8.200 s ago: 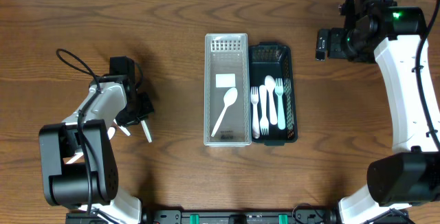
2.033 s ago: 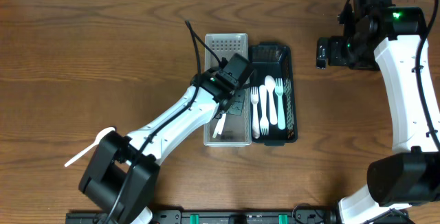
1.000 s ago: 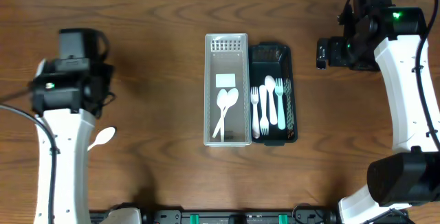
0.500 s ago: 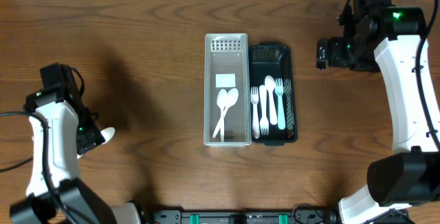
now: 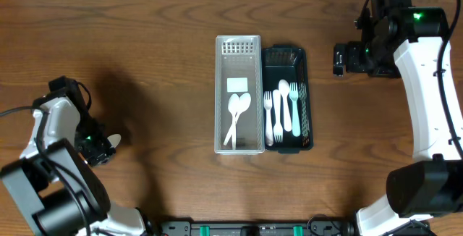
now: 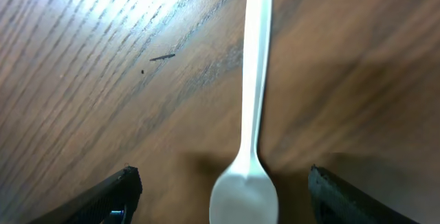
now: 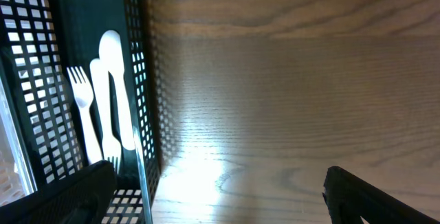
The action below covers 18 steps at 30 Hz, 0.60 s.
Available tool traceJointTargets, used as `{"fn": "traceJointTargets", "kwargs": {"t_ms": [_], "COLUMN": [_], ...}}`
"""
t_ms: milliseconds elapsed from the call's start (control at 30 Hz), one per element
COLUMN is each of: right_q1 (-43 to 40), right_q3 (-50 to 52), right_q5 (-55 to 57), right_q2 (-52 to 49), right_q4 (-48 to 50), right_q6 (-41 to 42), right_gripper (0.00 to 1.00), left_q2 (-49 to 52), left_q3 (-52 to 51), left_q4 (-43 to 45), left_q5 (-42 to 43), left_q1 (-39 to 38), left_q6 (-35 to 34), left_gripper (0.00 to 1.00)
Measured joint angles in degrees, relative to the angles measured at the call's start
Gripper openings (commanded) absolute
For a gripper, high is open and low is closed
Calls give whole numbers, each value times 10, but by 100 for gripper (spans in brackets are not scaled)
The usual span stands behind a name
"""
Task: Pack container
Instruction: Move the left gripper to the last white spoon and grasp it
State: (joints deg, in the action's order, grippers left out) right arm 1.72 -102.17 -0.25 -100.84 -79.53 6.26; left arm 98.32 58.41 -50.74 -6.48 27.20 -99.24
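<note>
A slim, glossy white plastic spoon (image 6: 256, 100) lay flat on the grained brown wooden surface (image 5: 159, 48). Its rounded bowl sat between the spread fingers of the left pincer (image 6: 223, 196), which was open and not touching it. Well to the right, a clear rectangular plastic container (image 5: 219, 98) held two white spoons (image 5: 235, 116). It stood against a black mesh basket (image 5: 307, 98) of white and mint-green forks and a white spoon. The right pincer (image 7: 220, 196) hung wide open, right of the basket.
</note>
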Motion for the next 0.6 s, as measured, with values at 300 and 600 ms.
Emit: {"fn": "traceJointTargets", "kwargs": {"t_ms": [300,600], "right_q1": [0,0], "right_q3": [0,0], "right_q5": [0,0], "right_q2": [0,0], "right_q4": [-2,-2], "right_q6": [0,0], "right_gripper": [99,99], "left_q2": [52,54], "left_q3": [1,1], "left_q4": [16,29], "left_q5": [1,0], "left_q1": [5,5], "left_q6": [0,-6], "left_gripper": [80,49]}}
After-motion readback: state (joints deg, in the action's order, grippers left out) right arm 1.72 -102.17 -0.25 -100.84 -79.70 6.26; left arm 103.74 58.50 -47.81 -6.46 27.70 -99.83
